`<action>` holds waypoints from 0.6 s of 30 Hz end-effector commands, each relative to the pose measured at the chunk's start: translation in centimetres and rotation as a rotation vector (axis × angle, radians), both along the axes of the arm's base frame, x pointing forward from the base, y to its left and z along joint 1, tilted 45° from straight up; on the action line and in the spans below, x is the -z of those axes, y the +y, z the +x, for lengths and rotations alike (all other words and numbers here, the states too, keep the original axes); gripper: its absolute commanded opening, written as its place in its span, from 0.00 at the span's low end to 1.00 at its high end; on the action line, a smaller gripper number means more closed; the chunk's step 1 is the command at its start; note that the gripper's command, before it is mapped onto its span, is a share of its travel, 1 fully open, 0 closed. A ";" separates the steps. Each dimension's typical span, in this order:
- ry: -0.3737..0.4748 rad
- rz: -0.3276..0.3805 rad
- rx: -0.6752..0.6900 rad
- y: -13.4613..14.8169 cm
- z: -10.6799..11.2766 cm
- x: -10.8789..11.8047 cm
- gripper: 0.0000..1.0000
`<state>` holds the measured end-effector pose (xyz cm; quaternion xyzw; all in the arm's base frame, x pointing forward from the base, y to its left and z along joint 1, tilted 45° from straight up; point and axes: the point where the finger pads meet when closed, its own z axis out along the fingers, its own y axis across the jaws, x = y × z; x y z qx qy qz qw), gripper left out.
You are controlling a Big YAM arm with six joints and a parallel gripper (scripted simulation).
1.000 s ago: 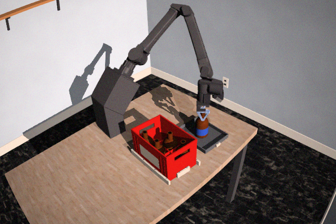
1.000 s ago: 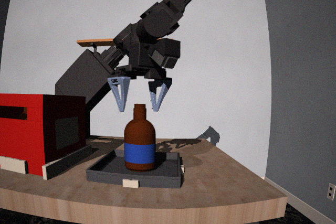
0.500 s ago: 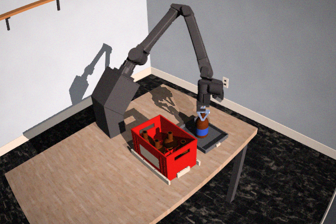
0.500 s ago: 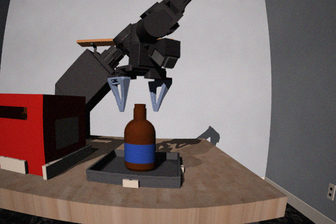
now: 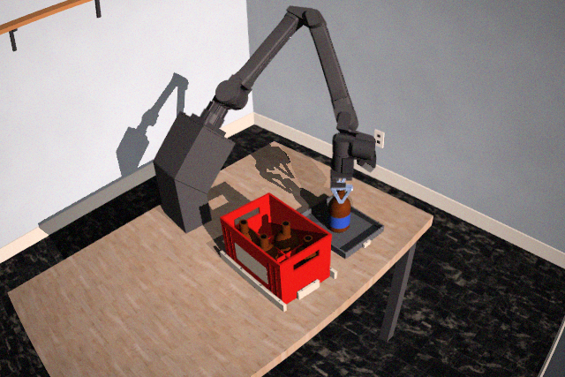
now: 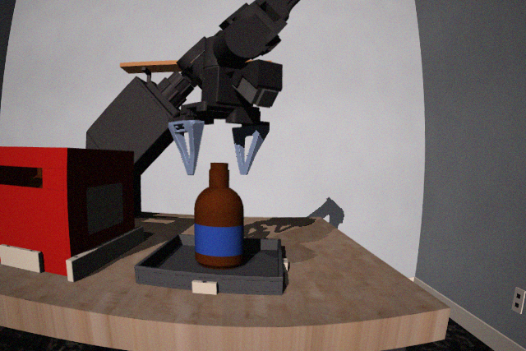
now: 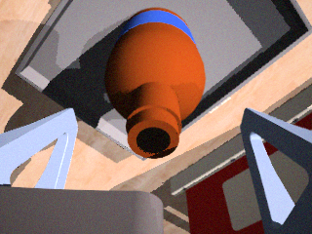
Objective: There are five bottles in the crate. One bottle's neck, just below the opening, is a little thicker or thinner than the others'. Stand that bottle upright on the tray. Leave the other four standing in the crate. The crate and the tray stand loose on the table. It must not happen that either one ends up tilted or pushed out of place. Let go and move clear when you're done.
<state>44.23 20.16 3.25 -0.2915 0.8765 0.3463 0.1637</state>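
Exterior: bottle (image 6: pixel 219 215) upright on tray (image 6: pixel 212 281), directly below wide-open, empty gripper (image 6: pixel 216 168).

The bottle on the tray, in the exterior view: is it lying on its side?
No, the bottle stands upright on the tray, its neck pointing up between the open end effector's fingertips.

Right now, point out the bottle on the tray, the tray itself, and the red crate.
brown bottle with blue band (image 6: pixel 219 240), exterior view, on its blue band.
grey tray (image 6: pixel 237 284), exterior view, on its front wall.
red crate (image 5: pixel 306 280), top view, on its near side wall.
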 end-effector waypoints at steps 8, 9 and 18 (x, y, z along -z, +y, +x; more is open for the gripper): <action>-0.005 -0.001 0.005 -0.1 0.3 0.2 1.00; -0.006 -0.001 0.006 -0.4 0.3 0.0 1.00; -0.027 0.003 0.014 -1.4 0.8 -1.7 1.00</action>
